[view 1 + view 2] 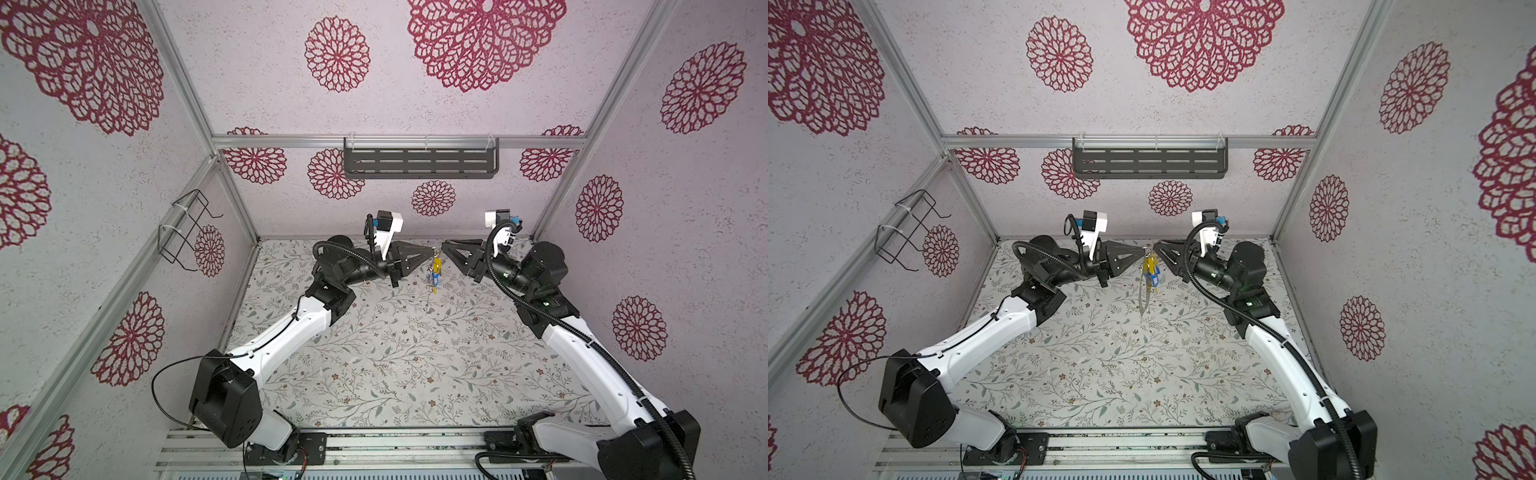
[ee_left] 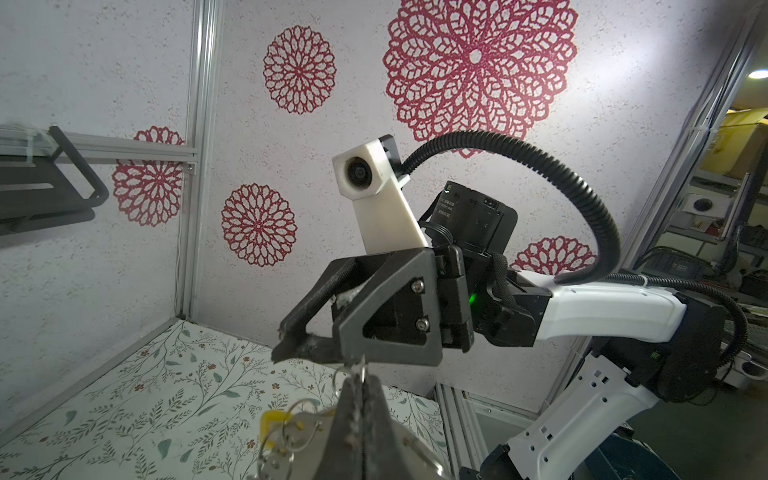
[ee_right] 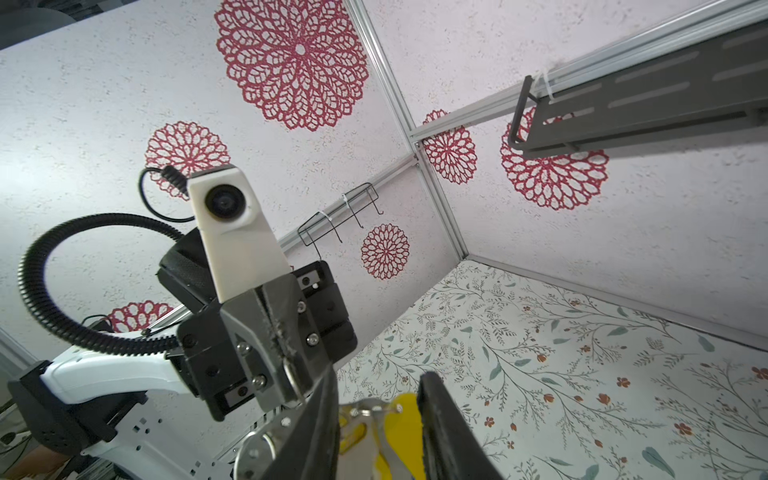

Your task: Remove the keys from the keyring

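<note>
Above the surface (image 1: 395,365), left jaws pinched the hanging keyring (image 1: 1144,297); right jaws, spread beside the keys (image 1: 435,270), likely needed one square grip and steady pull.

I get both top views from high over the front edge of the bench (image 1: 374,374), angled down toward its back edge; they share nearly everything. Left wrist view: close, facing the right tool (image 2: 286,345). Right wrist view: close, facing the left tool (image 3: 291,380).
</note>
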